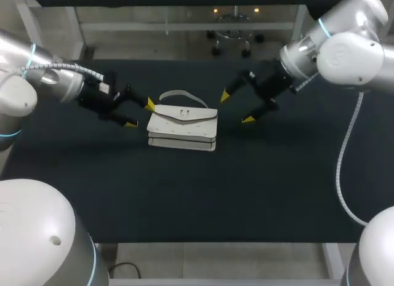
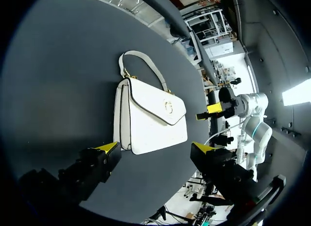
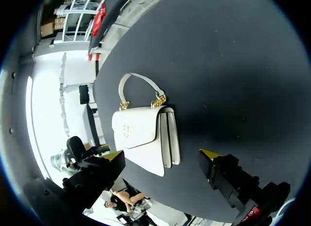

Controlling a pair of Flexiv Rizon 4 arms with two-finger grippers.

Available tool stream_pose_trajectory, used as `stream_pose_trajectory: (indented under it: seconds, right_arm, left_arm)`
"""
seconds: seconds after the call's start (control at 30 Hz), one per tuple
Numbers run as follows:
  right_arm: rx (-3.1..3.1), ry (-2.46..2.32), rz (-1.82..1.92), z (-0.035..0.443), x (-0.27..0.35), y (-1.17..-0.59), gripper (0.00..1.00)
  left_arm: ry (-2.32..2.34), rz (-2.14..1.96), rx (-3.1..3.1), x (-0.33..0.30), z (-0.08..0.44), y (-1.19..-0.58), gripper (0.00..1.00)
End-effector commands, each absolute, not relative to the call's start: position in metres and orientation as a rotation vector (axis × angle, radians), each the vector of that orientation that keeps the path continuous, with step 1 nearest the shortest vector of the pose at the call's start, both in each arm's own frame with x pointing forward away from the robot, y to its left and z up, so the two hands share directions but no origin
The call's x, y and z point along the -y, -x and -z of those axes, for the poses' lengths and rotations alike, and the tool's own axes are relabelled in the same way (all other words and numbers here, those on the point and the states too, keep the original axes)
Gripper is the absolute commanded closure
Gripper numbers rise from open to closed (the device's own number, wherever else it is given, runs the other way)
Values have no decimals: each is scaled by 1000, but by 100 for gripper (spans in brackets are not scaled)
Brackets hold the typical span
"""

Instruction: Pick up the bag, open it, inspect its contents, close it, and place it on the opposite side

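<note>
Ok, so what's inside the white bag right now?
Nothing inside shows. The white bag has its flap shut over the opening, with the gold clasp on the flap, so any contents are covered.

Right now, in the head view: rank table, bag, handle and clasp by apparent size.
Largest to smallest:
1. table, which fills most of the view
2. bag
3. handle, a thin loop narrower than the bag
4. clasp, barely a dot on the bag's front

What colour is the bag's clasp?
The clasp is gold; the left wrist view shows it best.
</note>
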State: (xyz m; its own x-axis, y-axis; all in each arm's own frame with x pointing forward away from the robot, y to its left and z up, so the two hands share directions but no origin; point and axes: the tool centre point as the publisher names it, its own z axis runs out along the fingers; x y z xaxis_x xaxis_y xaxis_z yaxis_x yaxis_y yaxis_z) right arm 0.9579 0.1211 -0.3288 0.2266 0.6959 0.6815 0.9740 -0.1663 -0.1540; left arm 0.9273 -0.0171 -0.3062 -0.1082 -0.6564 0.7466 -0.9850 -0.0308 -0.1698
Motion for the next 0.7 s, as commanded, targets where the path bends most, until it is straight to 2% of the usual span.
stream_pose_trajectory:
  seconds: [0.03,0.33,0.37,0.4,0.7]
  right_arm:
    - [1469,1894,743,330,-118,-951,0]
    - [1472,1873,815,339,-132,-953,0]
    - [1465,1877,830,340,-133,-955,2]
    - [1463,1868,838,343,-135,-957,17]
    - [1412,1824,824,352,-152,-965,15]
  left_arm:
    - [-1751,-931,1825,21,301,-927,0]
    - [-1578,-938,1631,21,319,-951,0]
    - [-1576,-946,1599,21,321,-953,0]
    - [-1552,-947,1579,22,323,-955,0]
    - [-1496,-982,1500,24,328,-967,0]
